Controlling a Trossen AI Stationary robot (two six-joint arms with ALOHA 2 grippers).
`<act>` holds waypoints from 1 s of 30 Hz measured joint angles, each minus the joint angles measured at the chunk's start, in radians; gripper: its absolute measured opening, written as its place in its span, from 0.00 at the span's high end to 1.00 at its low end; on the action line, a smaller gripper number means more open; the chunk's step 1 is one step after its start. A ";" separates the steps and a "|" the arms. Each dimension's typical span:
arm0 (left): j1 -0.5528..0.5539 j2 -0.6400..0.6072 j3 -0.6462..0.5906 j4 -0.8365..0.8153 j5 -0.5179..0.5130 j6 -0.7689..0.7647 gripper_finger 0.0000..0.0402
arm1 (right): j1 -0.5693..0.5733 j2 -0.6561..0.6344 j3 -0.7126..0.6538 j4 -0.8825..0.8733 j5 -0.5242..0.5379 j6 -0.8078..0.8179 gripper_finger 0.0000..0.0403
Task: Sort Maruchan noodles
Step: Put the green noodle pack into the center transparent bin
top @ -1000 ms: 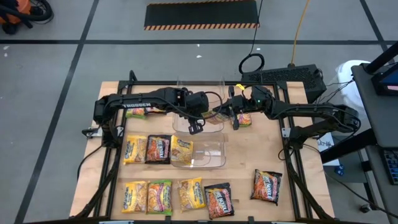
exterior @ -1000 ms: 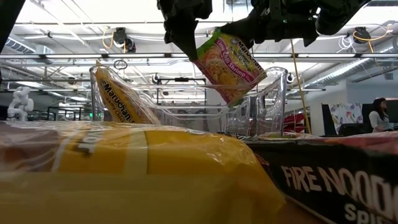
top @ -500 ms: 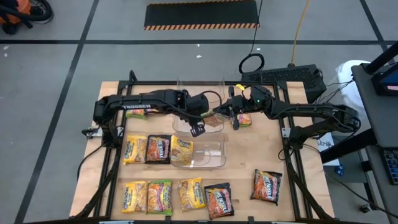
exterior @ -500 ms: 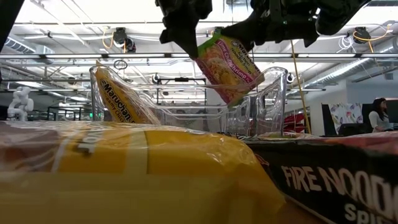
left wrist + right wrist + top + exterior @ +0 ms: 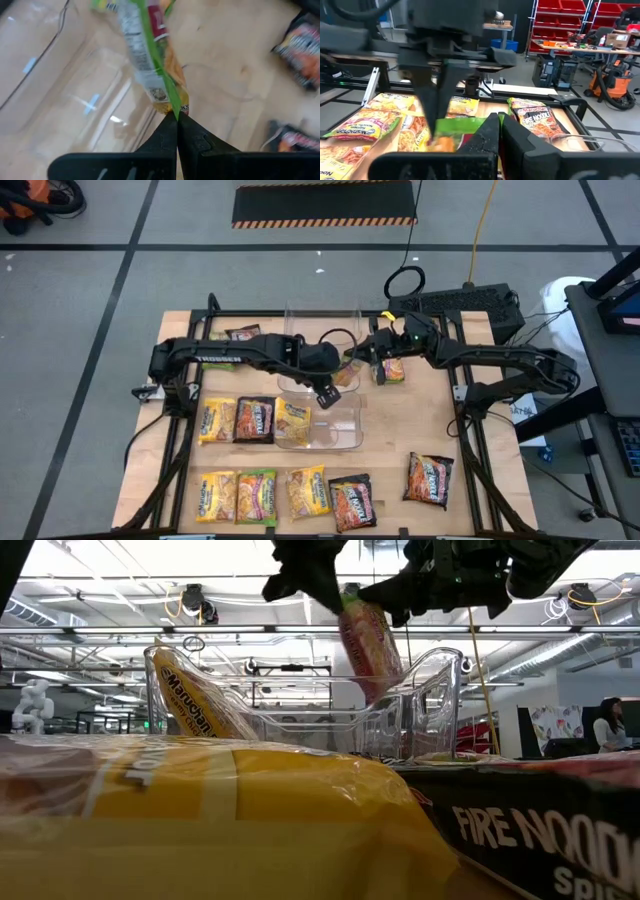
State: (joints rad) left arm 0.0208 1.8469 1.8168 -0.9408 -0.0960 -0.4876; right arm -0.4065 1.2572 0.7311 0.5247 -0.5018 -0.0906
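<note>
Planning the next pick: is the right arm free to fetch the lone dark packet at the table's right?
Probably not yet. The right gripper and left gripper are both shut on the green packet. The dark packet itself lies uncovered.

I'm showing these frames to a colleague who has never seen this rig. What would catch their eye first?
Both grippers meet above the clear bins at the table's middle, each shut on one green-yellow noodle packet: the left gripper pinches one edge, the right gripper the other, so it hangs edge-on over the bins. Next come the loose packets lined up along the table's near side.
</note>
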 joint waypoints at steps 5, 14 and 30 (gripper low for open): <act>-0.010 0.000 0.000 0.079 -0.010 -0.026 1.00 | -0.007 0.000 0.000 0.001 0.002 0.000 1.00; -0.011 0.000 0.000 0.082 -0.062 -0.068 1.00 | -0.008 0.000 0.000 0.002 0.033 -0.002 1.00; -0.011 0.000 0.000 0.082 -0.063 -0.068 1.00 | -0.007 0.000 0.000 0.025 0.035 -0.001 1.00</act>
State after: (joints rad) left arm 0.0093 1.8465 1.8167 -0.8585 -0.1589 -0.5553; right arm -0.4137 1.2572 0.7315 0.5501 -0.4671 -0.0914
